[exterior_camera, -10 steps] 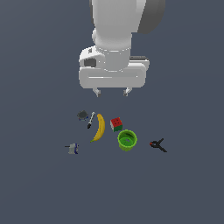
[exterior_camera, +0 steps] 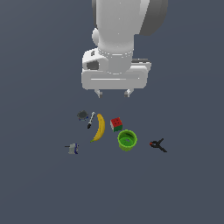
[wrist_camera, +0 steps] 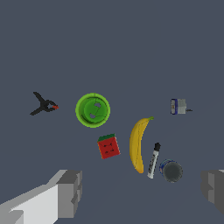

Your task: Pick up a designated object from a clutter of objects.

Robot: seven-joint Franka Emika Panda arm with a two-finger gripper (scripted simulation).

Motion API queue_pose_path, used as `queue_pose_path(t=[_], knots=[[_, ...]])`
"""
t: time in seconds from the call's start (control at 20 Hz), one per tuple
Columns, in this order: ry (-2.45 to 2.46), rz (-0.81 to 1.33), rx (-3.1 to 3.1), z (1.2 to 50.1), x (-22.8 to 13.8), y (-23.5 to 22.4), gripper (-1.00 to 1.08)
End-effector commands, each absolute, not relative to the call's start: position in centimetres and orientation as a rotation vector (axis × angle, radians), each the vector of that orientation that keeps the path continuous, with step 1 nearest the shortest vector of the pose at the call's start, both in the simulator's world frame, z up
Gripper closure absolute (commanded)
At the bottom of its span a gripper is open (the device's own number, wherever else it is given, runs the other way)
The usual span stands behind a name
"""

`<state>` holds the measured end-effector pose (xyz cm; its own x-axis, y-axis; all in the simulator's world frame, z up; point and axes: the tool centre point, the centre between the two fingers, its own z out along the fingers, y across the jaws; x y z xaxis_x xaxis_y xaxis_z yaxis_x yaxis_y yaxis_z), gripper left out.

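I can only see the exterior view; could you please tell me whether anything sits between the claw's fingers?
Observer: No. In the wrist view the claw is open, with only bare floor between its fingers.
Operator: Thank you. Is the green cup empty?
Observer: Seen from straight above, the green cup shows two pale grey patches on its bottom; I cannot tell whether they are marks or loose bits.
Operator: And the dark lump by the pen?
Observer: The dark lump is round, with a blue edge on the side facing the pen.
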<state>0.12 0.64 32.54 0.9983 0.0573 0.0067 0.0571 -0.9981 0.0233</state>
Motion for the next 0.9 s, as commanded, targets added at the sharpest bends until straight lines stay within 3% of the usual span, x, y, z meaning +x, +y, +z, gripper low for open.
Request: queue_pose_path(t=[0.0,0.85], knots=[[0.101,0.003,3.114,32.5,0.0,0.8,-0.92],[-0.264,-0.002,3.134,29.2,2.7,-1.9,-0.92]])
